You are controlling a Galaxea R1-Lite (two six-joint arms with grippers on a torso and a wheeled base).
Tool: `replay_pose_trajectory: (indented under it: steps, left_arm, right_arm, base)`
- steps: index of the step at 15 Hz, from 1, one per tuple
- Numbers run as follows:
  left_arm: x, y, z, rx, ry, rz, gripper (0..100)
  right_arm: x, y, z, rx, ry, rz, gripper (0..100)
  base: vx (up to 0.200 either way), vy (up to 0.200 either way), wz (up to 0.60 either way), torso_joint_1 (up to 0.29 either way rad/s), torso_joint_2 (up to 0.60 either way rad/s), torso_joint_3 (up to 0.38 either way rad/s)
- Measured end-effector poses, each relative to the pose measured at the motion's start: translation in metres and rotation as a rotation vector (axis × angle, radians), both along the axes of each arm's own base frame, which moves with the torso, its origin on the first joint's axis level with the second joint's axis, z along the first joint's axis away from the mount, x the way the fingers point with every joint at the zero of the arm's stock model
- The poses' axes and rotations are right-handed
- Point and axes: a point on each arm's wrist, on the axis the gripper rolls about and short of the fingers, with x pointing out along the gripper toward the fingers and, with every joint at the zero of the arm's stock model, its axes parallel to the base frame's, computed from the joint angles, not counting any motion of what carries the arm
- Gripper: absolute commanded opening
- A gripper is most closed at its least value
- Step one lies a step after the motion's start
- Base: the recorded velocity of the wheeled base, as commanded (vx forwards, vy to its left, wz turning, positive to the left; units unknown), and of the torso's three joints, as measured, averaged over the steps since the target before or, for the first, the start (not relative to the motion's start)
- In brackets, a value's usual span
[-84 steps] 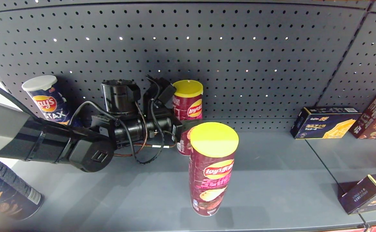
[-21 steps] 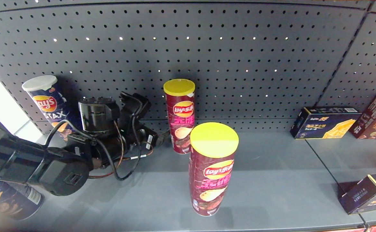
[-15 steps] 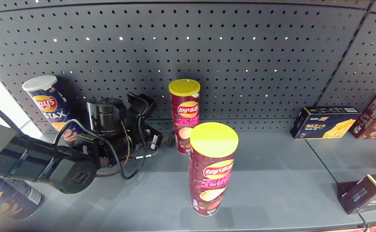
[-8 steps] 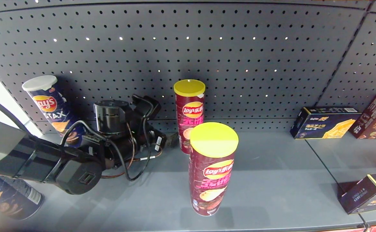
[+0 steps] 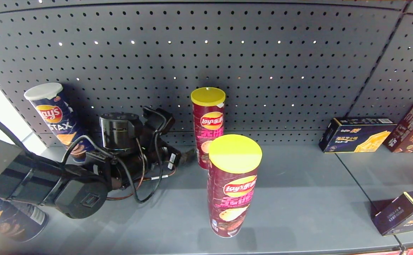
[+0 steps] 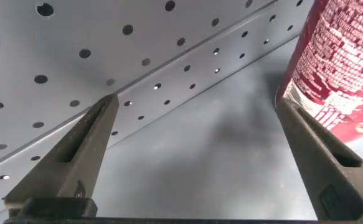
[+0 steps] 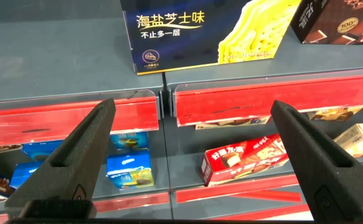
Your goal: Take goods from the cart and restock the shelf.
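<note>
- The right gripper [image 7: 192, 107] hangs low on the near side, its fingers spread wide around nothing, facing lower shelves with red price strips [image 7: 231, 102] and a snack box [image 7: 212, 31] above them.
- On the shelf [image 5: 298, 198], closest to me, a red crisp can with a yellow lid [image 5: 233, 184] stands upright. A dark can [image 5: 4, 216] sits at the near left and a dark box [image 5: 404, 212] at the near right.
- Further in and to the left, the left gripper [image 5: 188, 156] lies low over the shelf, its fingers parted wide and holding nothing.
- Just right of it a second red can [image 5: 207, 124] stands upright close to the back panel. From the wrist camera this can [image 6: 337, 68] seems to be beside one finger rather than between the two, though the angle is tight.
- These cans look light: stiff card tubes with glossy sides, tall and easy to tip. I would grip one across the middle of the body with a moderate squeeze, not by the lid.
- A blue can [image 5: 56, 113] stands at the far left, with more boxes [image 5: 358, 134] at the far right against the pegboard [image 5: 263, 53].
</note>
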Motion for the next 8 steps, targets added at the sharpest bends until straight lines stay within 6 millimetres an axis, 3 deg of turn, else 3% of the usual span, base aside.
replay_pose_trajectory:
  steps: [8]
  left_arm:
    - [-0.001, -0.014, 0.000, -0.003, -0.004, -0.036, 100]
  right_arm:
    - [0.000, 0.000, 0.000, 0.000, 0.000, 0.000, 100]
  base:
    - [0.000, 0.000, 0.00, 0.000, 0.00, 0.000]
